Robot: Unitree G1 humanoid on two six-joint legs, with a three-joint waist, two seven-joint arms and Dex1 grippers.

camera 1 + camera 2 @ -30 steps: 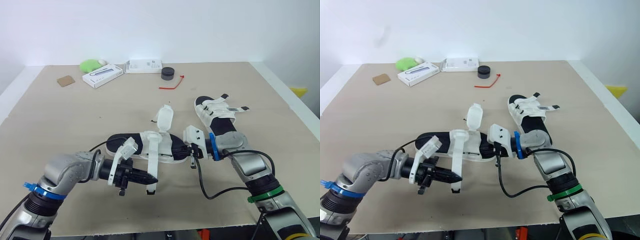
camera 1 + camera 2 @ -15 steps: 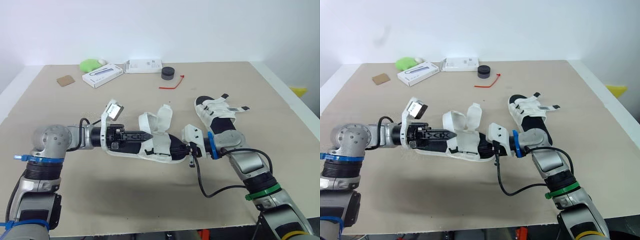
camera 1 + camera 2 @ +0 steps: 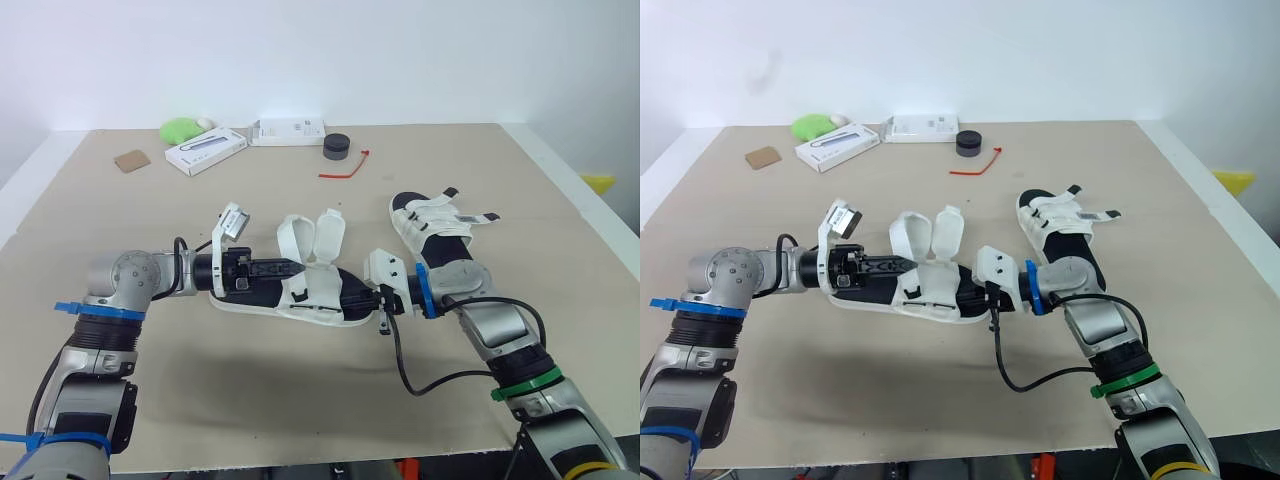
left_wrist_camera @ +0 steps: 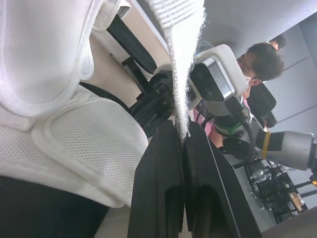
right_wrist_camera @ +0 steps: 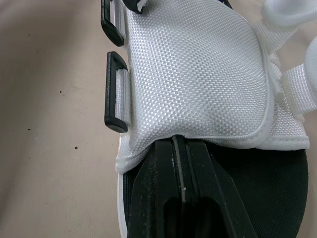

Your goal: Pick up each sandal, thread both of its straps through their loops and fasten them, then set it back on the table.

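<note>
At your left hand (image 4: 181, 133), the two black fingers (image 4: 158, 188) are pressed together on a white strap (image 3: 291, 232) of the near sandal (image 3: 318, 296), pinching it close to the tips. From that grip the strap arches up and curls back down towards the footbed. Just past your left hand's fingertips, a second white strap (image 3: 329, 233) stands upright beside the first. The near sandal stretches from your left hand across to your right hand, its black footbed facing up; a shadow lies on the desk (image 3: 120, 230) under it.

Your right hand (image 5: 179, 144) is closed on the sandal's other end. Its fingertips are tucked under the edge of the white woven upper (image 5: 193, 74), and two black strap loops (image 5: 115, 92) sit along that upper's side.

Beyond your right hand, the second sandal (image 3: 433, 224) lies flat on the desk, straps across it.

Far beyond both hands, near the desk's back edge, you have a brown square (image 3: 131, 160), a green object (image 3: 180, 129), two white boxes (image 3: 205, 151) (image 3: 288, 130), a black puck (image 3: 336, 146) and a red tie (image 3: 345, 169). In the left wrist view, a person (image 4: 257, 59) shows behind your right arm.
</note>
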